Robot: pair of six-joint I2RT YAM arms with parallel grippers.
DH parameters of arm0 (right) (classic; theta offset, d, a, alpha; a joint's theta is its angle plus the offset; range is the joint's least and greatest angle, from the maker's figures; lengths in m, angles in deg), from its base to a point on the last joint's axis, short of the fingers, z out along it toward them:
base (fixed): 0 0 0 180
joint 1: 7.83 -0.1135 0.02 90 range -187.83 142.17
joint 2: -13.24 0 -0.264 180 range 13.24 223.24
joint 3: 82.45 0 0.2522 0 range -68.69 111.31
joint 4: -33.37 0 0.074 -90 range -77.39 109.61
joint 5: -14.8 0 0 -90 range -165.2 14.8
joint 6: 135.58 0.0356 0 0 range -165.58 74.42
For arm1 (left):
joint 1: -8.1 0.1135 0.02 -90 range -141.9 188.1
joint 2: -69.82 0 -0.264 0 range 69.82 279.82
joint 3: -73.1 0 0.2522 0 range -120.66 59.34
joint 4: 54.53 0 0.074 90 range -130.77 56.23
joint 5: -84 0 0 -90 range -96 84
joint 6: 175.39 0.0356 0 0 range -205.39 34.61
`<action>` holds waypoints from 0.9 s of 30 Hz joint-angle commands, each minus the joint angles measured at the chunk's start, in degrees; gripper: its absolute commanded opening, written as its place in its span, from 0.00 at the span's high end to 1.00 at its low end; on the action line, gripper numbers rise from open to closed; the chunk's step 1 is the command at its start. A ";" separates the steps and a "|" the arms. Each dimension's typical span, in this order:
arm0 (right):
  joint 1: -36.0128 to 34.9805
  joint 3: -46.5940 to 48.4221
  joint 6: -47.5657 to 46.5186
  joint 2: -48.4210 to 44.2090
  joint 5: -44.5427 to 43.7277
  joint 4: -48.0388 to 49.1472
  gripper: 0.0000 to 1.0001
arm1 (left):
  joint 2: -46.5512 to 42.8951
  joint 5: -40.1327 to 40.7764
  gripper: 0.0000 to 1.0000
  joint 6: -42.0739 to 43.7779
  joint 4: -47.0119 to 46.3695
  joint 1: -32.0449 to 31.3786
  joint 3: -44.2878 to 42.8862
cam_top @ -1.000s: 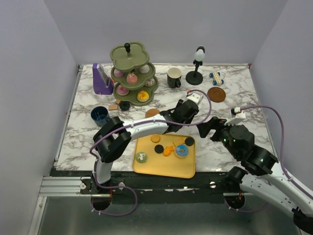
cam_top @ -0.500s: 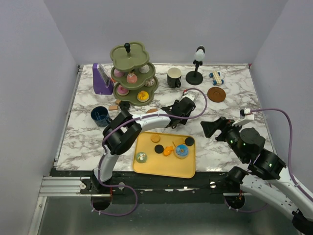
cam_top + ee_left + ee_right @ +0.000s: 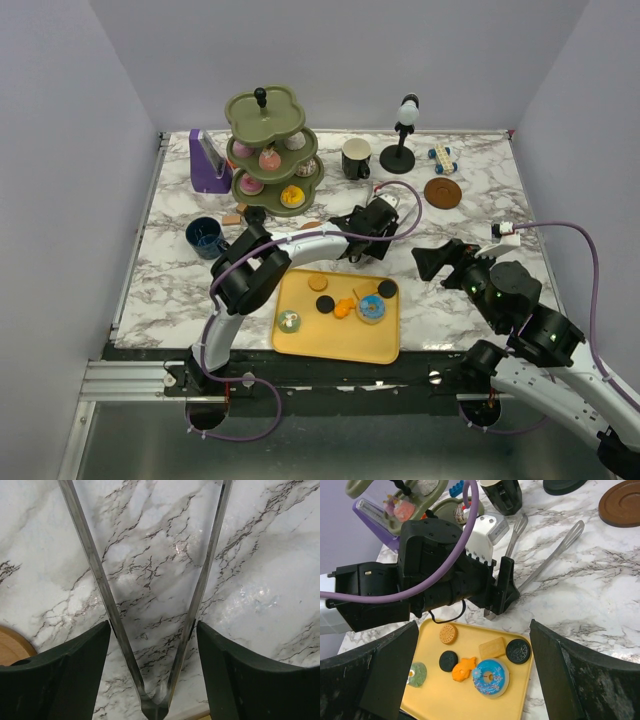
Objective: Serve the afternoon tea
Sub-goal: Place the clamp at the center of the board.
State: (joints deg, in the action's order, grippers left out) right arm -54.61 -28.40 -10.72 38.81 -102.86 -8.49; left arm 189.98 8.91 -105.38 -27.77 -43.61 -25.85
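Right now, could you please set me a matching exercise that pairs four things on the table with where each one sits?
Things:
1. blue doughnut
2. dark-blue mug
3. tongs
4. black mug

Places:
A. just right of the green tiered stand
B. between the fingers of the left end effector
C. on the yellow tray
D. on the left side of the table

Pairs: 1-C, 2-D, 3-B, 4-A.

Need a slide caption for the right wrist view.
Open left gripper straddles the metal tongs lying on the marble table, beside the yellow tray of toy treats.
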 commanded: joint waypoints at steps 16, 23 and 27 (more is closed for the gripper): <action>-0.24 1.28 -0.89 0.85 -2.17 -1.17 0.00 | -0.09 -8.80 0.02 2.93 8.69 2.79 -9.18; -0.26 1.09 -0.78 1.63 -2.38 -0.58 0.00 | 3.25 -12.66 0.01 5.44 15.70 4.59 -16.90; -0.24 1.19 -1.01 2.18 -2.57 -0.36 0.00 | 4.74 -13.69 0.01 6.27 18.32 4.89 -18.95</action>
State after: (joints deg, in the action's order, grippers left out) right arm -54.61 -28.40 -10.77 40.38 -103.67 -8.60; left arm 191.58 -1.43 -101.03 -15.58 -38.88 -42.33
